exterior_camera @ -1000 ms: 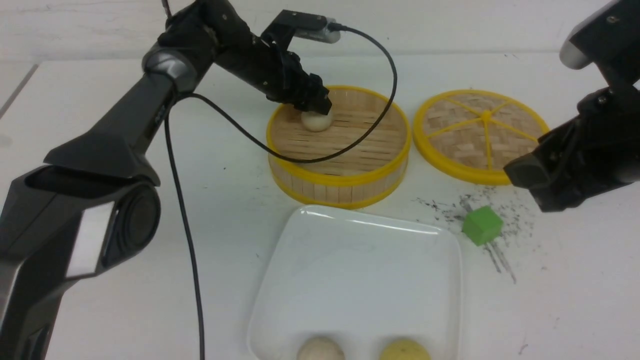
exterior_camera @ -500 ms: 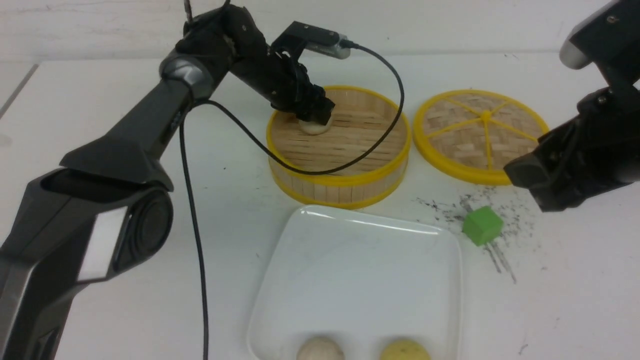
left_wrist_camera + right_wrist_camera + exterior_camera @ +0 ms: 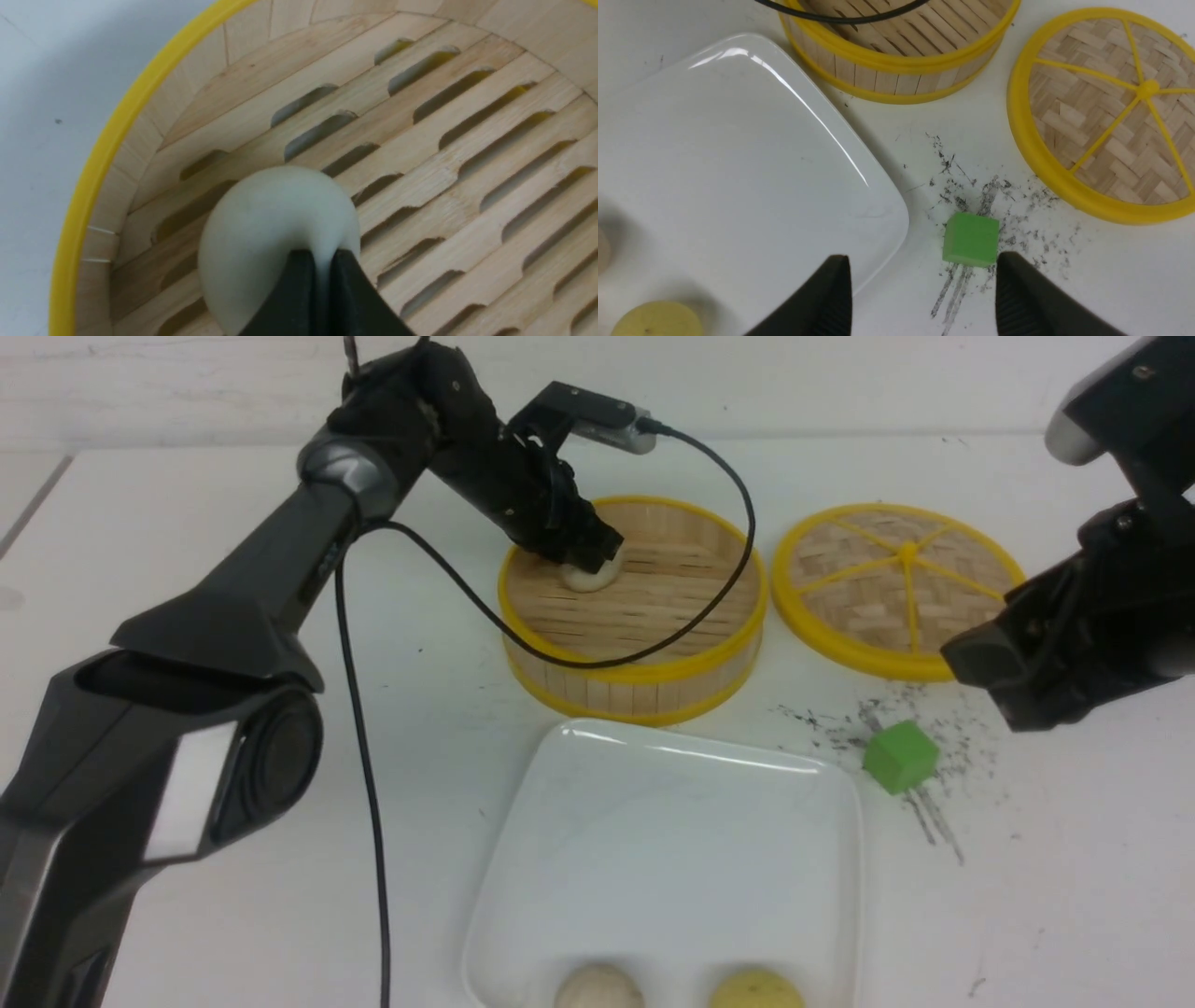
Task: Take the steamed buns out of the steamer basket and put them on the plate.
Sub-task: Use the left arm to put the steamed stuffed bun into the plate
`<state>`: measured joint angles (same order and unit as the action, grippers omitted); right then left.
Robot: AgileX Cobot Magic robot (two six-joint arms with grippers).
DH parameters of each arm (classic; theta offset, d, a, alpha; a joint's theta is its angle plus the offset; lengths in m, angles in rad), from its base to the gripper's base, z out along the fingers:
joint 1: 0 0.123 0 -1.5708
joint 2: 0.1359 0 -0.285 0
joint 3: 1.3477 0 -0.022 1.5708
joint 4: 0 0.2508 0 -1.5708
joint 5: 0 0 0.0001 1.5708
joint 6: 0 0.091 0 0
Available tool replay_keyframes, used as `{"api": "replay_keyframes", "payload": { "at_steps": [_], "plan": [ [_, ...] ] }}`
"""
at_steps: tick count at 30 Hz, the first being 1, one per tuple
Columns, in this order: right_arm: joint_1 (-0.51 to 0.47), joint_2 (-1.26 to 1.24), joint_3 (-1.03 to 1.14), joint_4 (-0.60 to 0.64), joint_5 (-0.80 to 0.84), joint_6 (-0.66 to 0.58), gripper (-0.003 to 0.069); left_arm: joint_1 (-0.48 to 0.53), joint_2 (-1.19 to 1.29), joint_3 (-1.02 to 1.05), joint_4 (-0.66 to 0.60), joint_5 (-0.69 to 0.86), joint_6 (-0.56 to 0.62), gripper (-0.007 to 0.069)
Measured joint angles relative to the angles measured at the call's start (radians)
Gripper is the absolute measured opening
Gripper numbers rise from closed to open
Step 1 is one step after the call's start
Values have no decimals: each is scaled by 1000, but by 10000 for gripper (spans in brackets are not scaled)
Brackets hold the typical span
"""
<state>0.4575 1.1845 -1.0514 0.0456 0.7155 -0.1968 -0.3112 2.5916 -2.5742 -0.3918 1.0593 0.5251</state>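
The steamer basket (image 3: 635, 672) stands at mid-table, and one off-white steamed bun (image 3: 590, 581) (image 3: 261, 219) lies on its slatted floor near the far-left wall. My left gripper (image 3: 590, 558) (image 3: 320, 255) reaches down into the basket and is shut on this bun, pinching its soft surface between the fingers. The white plate (image 3: 672, 821) (image 3: 714, 154) lies in front of the basket. An off-white bun (image 3: 597, 987) and a pale yellow bun (image 3: 754, 989) (image 3: 656, 319) rest at its near edge. My right gripper (image 3: 976, 667) (image 3: 920, 266) hangs open over the table beside the plate.
The flat woven lid (image 3: 901, 588) (image 3: 1106, 116) lies right of the basket. A green cube (image 3: 899, 757) (image 3: 971, 238) sits on dark scuff marks between the lid and the plate, close to my right gripper's fingers. The left arm's cable (image 3: 653, 644) drapes across the basket.
My left gripper sank onto the bun in the basket and closed on it. The right arm has not moved.
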Motion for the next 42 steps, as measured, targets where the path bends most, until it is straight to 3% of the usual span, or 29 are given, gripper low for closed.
{"api": "replay_keyframes", "payload": {
  "at_steps": [13, 26, 33, 39, 42],
  "plan": [
    [0, 0, 0, 2, 0, 0, 422, 0, -204, 1, 11, 147, -19, 26],
    [0, 0, 0, 2, 0, 0, 422, 0, -463, 63, 120, 179, -215, 26],
    [0, 0, 0, 5, 0, 0, 422, 0, -712, 506, 113, 179, -272, 27],
    [0, 0, 0, 13, 0, 0, 422, -1, -937, 890, 103, 165, -244, 27],
    [0, 0, 0, 13, 0, 0, 422, -2, -1058, 1130, 33, 80, -182, 27]
  ]
}}
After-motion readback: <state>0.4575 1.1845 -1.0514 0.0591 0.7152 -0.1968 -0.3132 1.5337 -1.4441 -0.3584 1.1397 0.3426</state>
